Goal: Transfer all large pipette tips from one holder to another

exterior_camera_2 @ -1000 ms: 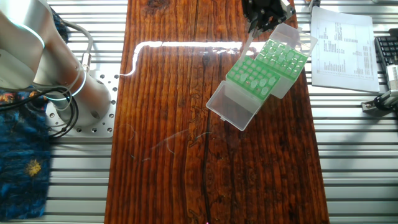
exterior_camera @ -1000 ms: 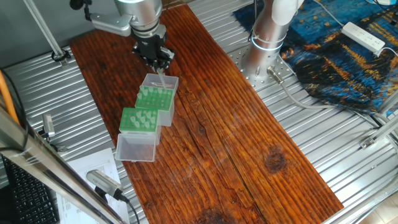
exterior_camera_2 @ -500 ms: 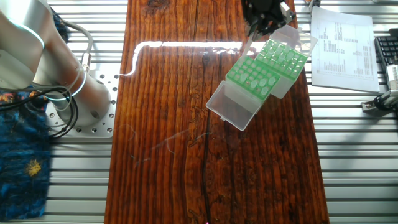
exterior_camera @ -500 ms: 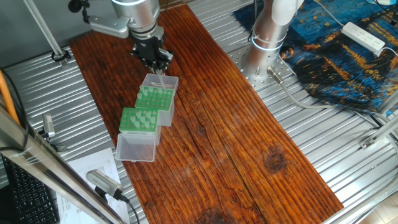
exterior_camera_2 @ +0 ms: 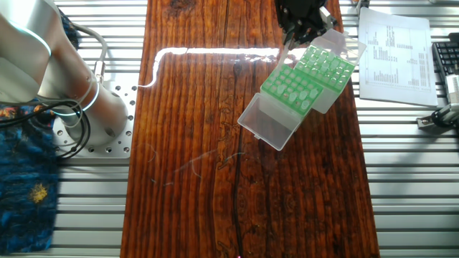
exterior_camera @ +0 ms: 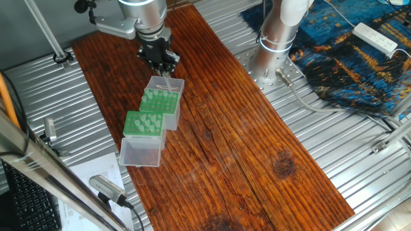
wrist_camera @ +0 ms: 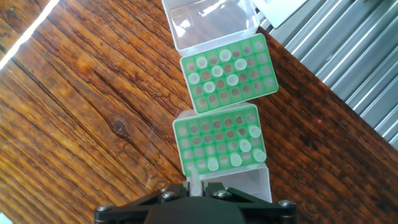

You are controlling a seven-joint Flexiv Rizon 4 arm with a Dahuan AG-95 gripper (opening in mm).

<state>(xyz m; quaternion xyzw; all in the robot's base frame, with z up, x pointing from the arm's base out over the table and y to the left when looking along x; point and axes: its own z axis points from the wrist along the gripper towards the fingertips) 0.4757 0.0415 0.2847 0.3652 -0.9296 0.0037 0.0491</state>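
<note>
Two green racks lie end to end on the wooden board. The nearer rack (wrist_camera: 219,144) (exterior_camera: 160,101) (exterior_camera_2: 326,68) and the farther rack (wrist_camera: 228,73) (exterior_camera: 144,124) (exterior_camera_2: 290,89) each hold several pale large pipette tips (wrist_camera: 232,79), with many holes bare. My gripper (wrist_camera: 194,185) (exterior_camera: 160,62) (exterior_camera_2: 300,25) hovers over the nearer rack's end, by its clear lid. It is shut on one pale tip (wrist_camera: 193,178) that points down from between the jaws.
Each rack has an open clear lid: one under my gripper (exterior_camera: 166,84), one at the far end (exterior_camera: 140,153) (wrist_camera: 208,22). Ribbed metal table (exterior_camera: 334,147) lies on both sides of the board. Papers (exterior_camera_2: 394,54) and the arm's base (exterior_camera: 276,38) stand nearby.
My gripper, still holding the tip, has hardly moved. The racks have not moved.
</note>
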